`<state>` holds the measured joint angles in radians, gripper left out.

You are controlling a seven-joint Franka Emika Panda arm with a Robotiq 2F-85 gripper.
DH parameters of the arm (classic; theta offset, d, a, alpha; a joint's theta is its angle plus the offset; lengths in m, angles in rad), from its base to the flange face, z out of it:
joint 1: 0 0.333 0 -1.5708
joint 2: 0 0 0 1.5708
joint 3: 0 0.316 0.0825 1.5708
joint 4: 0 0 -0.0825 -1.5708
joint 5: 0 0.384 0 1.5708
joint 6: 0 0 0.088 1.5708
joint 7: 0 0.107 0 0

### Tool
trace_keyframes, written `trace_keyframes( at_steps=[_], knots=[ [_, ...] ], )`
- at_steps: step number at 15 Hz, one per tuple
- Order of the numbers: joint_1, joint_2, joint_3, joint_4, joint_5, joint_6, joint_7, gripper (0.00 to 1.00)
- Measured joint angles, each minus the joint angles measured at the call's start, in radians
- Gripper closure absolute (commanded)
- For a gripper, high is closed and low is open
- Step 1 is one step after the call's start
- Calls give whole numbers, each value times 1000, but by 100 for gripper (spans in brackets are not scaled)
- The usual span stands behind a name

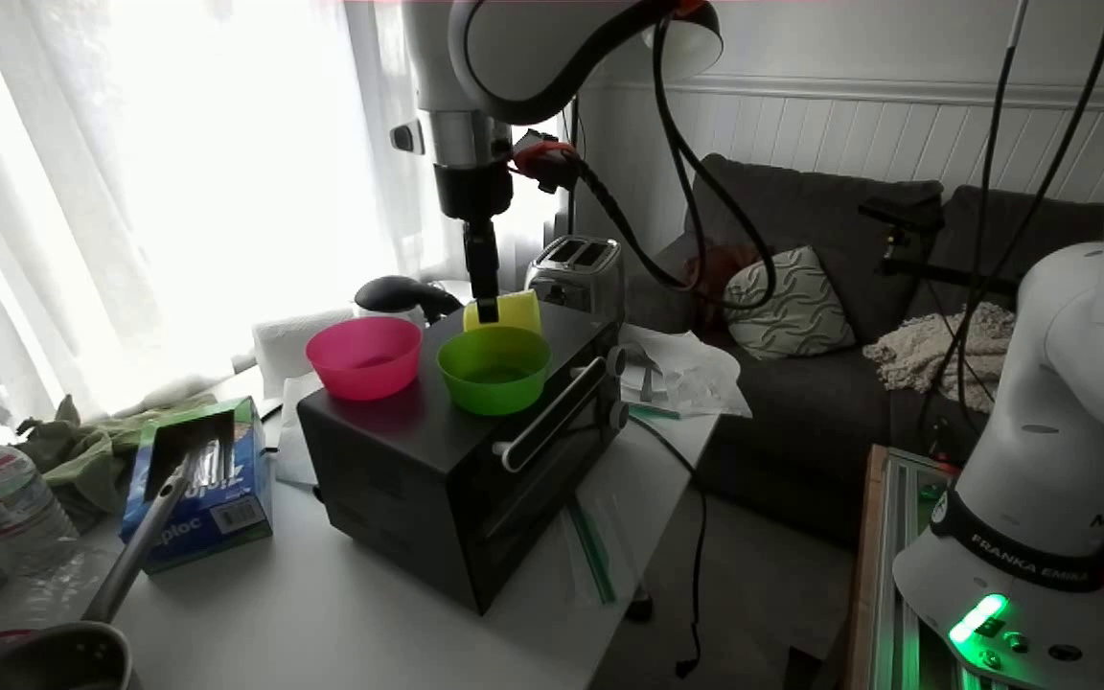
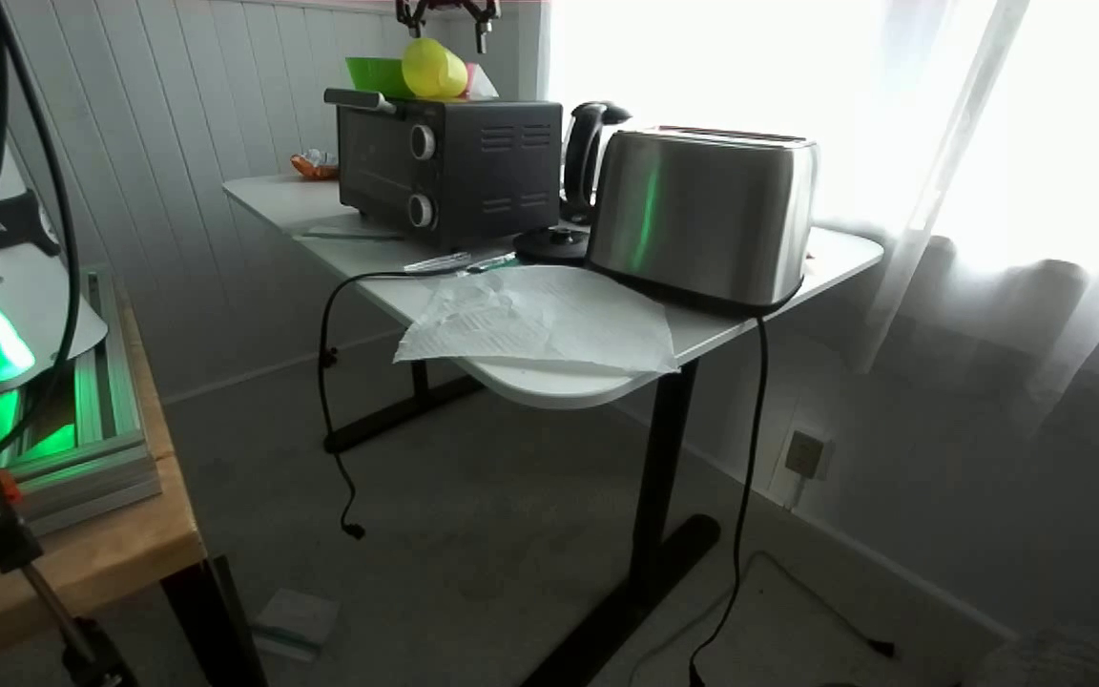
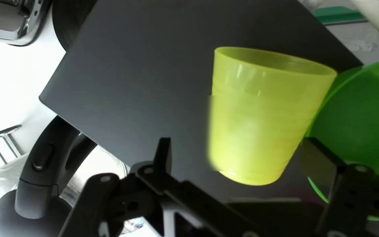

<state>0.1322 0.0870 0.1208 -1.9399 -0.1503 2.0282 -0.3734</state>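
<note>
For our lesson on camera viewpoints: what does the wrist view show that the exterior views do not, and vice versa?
Only in the wrist view: the handle button and a wire frame.

Only in both exterior views: the robot base, oven knobs and curtain.

Shared by all: the cup, green bowl, oven, toaster, kettle and gripper.

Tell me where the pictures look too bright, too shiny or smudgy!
In both exterior views, the sheer white fabric curtains are partly bleached out by glare; in an exterior view, a green streak of light gleams on the boxy silver metal toaster; in the wrist view, the tapered yellow plastic cup looks smeared along its left edge.
</note>
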Motion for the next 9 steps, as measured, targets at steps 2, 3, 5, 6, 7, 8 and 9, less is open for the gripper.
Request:
trace_keyframes(
  at_steps=[2, 3, 5, 6, 7, 8, 9],
  knots=[
    [-1, 11, -2, 7, -6, 0, -11, 0],
    [-3, 15, -3, 9, -11, 2, -14, 0],
    [-8, 20, -4, 9, -18, 7, -18, 0],
    [-11, 22, -4, 9, -22, 11, -21, 0],
    [-13, 24, -4, 9, -25, 13, -23, 0],
    [-14, 26, -6, 9, -30, 13, -25, 0],
    [-14, 29, -7, 9, -33, 14, -28, 0]
  ],
)
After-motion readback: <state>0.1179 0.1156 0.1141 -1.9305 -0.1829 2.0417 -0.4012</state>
